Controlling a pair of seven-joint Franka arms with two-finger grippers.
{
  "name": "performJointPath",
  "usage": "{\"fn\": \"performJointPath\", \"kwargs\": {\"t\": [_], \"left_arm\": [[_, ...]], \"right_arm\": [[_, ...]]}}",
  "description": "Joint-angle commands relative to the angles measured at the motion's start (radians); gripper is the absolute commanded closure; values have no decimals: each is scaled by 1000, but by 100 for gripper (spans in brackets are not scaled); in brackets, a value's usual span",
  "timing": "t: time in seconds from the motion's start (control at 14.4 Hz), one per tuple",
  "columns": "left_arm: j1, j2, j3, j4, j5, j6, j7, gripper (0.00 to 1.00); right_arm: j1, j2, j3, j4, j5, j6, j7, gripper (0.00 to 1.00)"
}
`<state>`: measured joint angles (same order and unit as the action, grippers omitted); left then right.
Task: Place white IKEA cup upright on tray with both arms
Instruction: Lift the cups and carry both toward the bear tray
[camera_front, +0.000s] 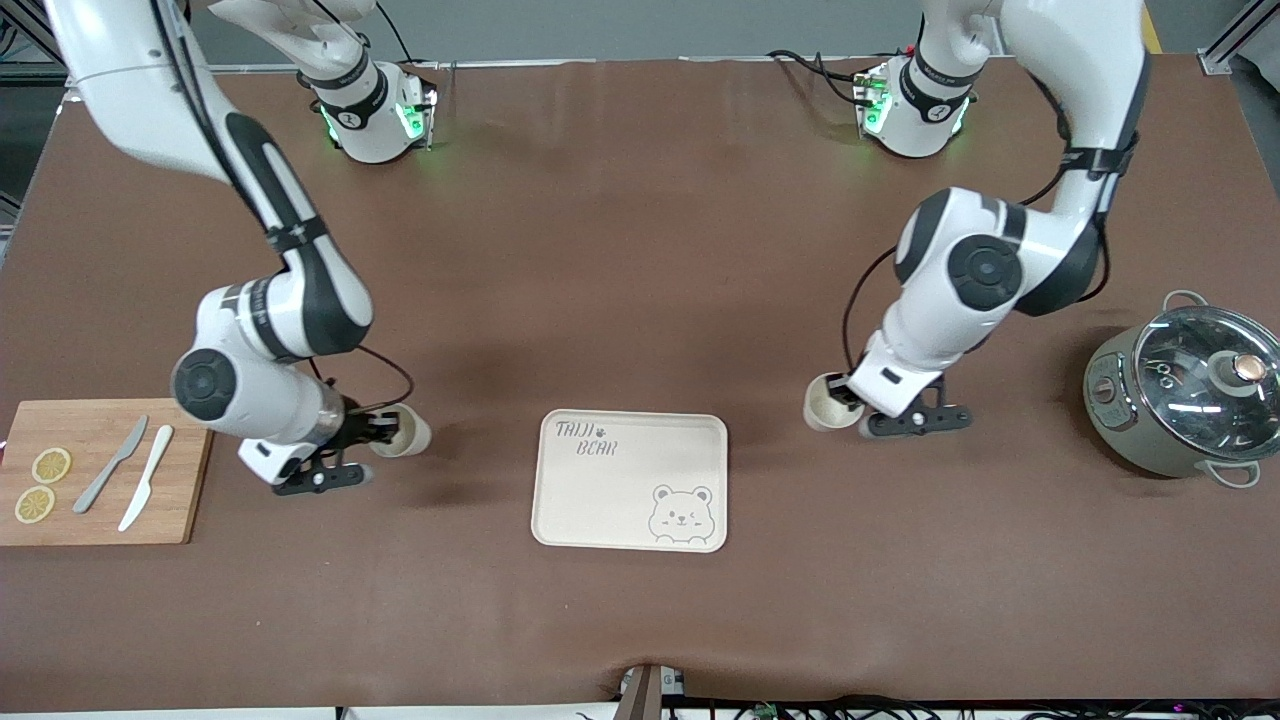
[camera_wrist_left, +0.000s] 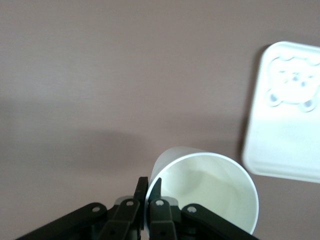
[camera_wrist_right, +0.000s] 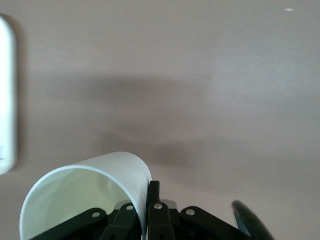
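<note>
There are two white cups. My left gripper (camera_front: 848, 398) is shut on the rim wall of one white cup (camera_front: 824, 402), with one finger inside and one outside. It is beside the cream bear tray (camera_front: 630, 480), toward the left arm's end. In the left wrist view the gripper (camera_wrist_left: 148, 182) pinches this cup (camera_wrist_left: 210, 185), and the tray (camera_wrist_left: 285, 115) shows there. My right gripper (camera_front: 383, 430) is shut on the wall of the other white cup (camera_front: 408, 432), toward the right arm's end of the tray. The right wrist view shows that gripper (camera_wrist_right: 148, 186), its cup (camera_wrist_right: 85, 195) and the tray's edge (camera_wrist_right: 6, 100).
A wooden cutting board (camera_front: 100, 520) with two lemon slices (camera_front: 42, 483) and two knives (camera_front: 130, 476) lies at the right arm's end. A grey pot with a glass lid (camera_front: 1190, 390) stands at the left arm's end.
</note>
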<state>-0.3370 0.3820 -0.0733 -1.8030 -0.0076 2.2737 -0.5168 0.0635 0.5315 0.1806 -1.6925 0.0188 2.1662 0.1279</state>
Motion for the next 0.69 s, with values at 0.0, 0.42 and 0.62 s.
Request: {"fn": "performJointPath", "kwargs": {"t": [0.0,0.42,0.62], "left_arm": [[-83,153,7,183,-23,-28,-132,100],[-171,311,9,348,-20,-26,-282,100],[-192,365,12,401,-18,-10,-308,100]], "right_arm": [[82,-4,-1,48,0,-39,191,100],[240,42,-3,108,0,36,588,100],[303,88,-3,115,-11,116,728,100]]}}
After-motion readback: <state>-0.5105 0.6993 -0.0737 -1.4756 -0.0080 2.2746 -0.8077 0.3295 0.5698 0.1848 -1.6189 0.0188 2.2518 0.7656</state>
